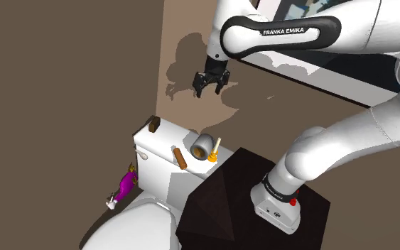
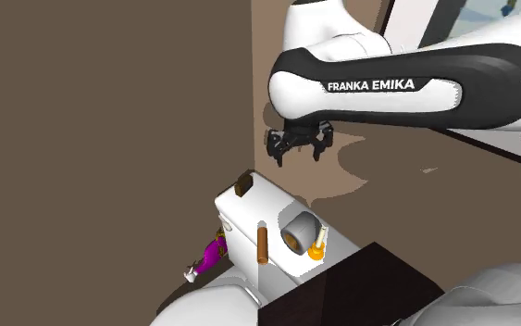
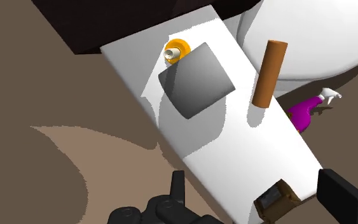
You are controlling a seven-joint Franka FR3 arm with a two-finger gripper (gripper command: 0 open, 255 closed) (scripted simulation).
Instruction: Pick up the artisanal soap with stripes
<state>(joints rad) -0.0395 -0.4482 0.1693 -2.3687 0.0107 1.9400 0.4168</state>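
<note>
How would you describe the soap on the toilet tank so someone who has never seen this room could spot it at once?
Find the white toilet tank against the brown wall; four things lie on its lid. The soap sits at the lid's far corner, at the shoulder view's upper left. It is a small dark-brown block, unlike the long brown stick, grey roll and orange holder.

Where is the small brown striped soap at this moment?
In the shoulder view, the soap sits on the white tank lid's far left corner, apart from the brown stick and grey roll.
</note>
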